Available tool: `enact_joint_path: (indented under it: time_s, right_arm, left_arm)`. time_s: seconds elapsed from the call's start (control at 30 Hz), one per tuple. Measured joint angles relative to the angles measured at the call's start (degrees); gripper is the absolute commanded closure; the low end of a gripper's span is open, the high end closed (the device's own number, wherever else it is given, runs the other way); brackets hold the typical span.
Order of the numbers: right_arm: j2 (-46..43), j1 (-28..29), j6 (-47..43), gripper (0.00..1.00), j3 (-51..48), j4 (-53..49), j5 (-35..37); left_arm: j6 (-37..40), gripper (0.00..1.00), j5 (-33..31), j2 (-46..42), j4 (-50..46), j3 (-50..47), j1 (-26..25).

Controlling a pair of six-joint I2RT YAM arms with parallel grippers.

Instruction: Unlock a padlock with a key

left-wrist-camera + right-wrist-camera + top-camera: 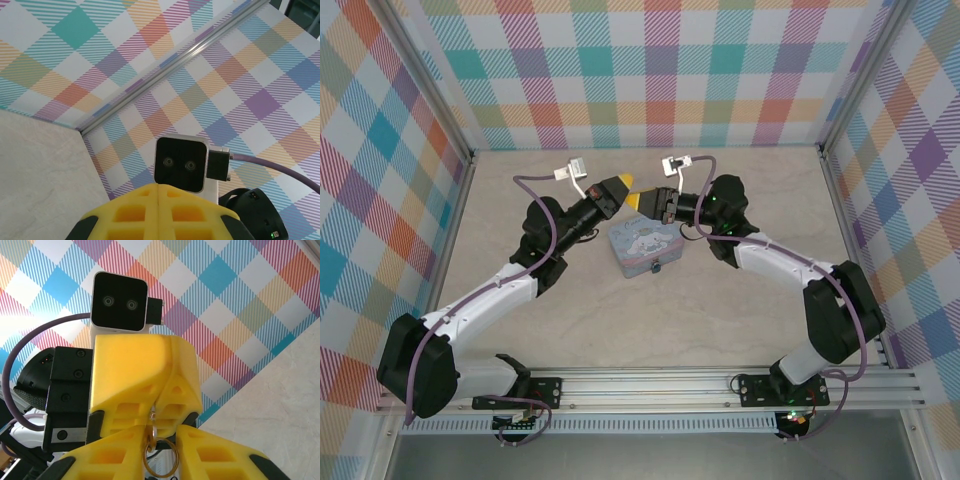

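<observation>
Two tips are held together, likely for handover. The left gripper (623, 185) is clamped on the key (152, 416); the right gripper's (636, 201) hold cannot be judged.

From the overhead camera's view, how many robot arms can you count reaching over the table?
2. The left arm rises from the bottom left, the right arm from the bottom right; both reach inward toward the light blue tin. No other arm appears hidden.

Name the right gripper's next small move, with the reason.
Probably close the right gripper on the thin golden metal ring. The ring hangs in the gap between its yellow jaws, just below the shut tips of the left gripper, so little travel seems needed.
</observation>
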Motion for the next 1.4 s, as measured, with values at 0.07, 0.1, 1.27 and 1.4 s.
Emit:
enact_joint_path:
  time_s: [0.07, 0.1, 1.27, 1.4]
  right_arm:
    - [0.0, 0.0, 0.0, 0.81, 0.0, 0.0, 0.0]
    - [0.0, 0.0, 0.0, 0.81, 0.0, 0.0, 0.0]
    - [-0.9, -0.1, 0.4, 0.99, -1.3, -1.3, 3.5]
    - [-2.6, -0.1, -0.6, 1.00, -2.5, -3.5, 4.1]
  left_arm:
    - [0.0, 1.00, 0.0, 0.1, 0.0, 0.0, 0.0]
    - [0.0, 1.00, 0.0, 0.1, 0.0, 0.0, 0.0]
    - [0.2, 1.00, -1.2, 0.2, 0.4, -1.4, 0.0]
    - [0.7, 0.99, -1.0, -0.1, -0.7, -1.4, -0.2]
